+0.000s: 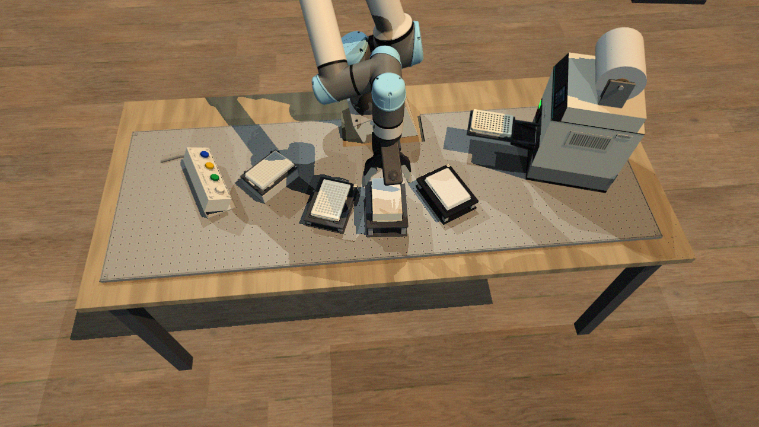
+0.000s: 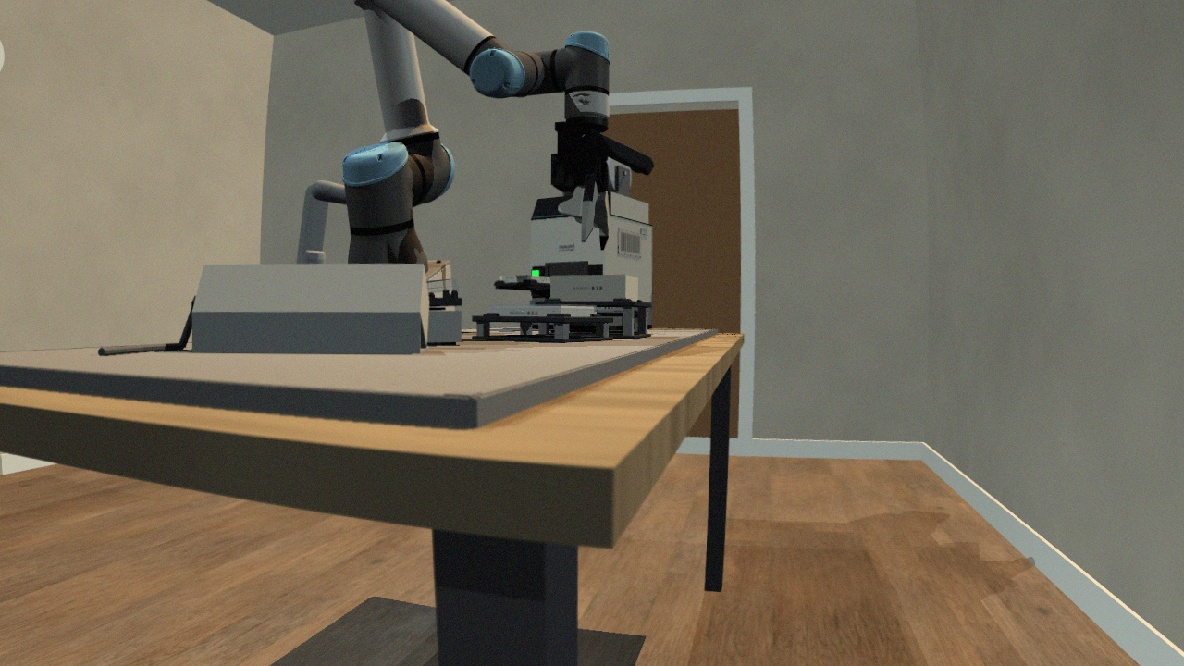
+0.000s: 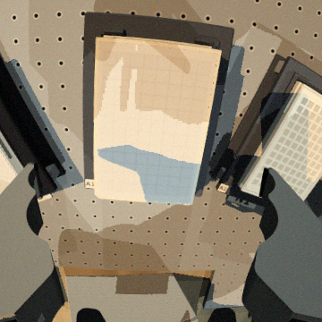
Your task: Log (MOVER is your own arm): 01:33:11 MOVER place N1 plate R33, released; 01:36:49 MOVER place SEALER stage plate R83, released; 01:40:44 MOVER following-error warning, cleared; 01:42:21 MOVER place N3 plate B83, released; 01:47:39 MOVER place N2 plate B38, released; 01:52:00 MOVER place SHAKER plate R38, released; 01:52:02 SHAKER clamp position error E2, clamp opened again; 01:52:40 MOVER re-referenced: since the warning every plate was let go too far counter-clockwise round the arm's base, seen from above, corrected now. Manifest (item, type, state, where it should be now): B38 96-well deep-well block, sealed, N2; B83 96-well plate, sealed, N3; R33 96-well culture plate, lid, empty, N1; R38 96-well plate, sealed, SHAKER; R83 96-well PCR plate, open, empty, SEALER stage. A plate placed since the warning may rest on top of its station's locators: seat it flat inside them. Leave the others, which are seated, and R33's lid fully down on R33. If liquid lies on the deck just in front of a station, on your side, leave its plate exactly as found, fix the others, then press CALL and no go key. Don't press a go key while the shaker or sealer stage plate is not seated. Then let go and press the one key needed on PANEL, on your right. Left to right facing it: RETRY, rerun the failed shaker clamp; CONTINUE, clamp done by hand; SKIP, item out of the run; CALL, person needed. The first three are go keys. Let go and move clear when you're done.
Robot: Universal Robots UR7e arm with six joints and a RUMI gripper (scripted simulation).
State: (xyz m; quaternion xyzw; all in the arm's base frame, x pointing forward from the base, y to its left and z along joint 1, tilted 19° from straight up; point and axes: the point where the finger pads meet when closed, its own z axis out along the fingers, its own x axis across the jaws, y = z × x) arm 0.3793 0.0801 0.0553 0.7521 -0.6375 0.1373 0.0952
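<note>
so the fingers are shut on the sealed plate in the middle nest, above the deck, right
Not quite: the gripper is open and holds nothing, hanging above the sealed plate in the middle nest. The wrist view shows both fingers clear of the plate.

five plates (image 1: pixel 385 200), four keys (image 1: pixel 214 177), one sealer (image 1: pixel 583 135).

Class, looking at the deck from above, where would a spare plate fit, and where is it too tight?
Free: the deck strip along the front edge, and the patch between the right nest and the sealer. Crowded: the three nests side by side under the open hand, and the gap between the button box and the shaker.
</note>
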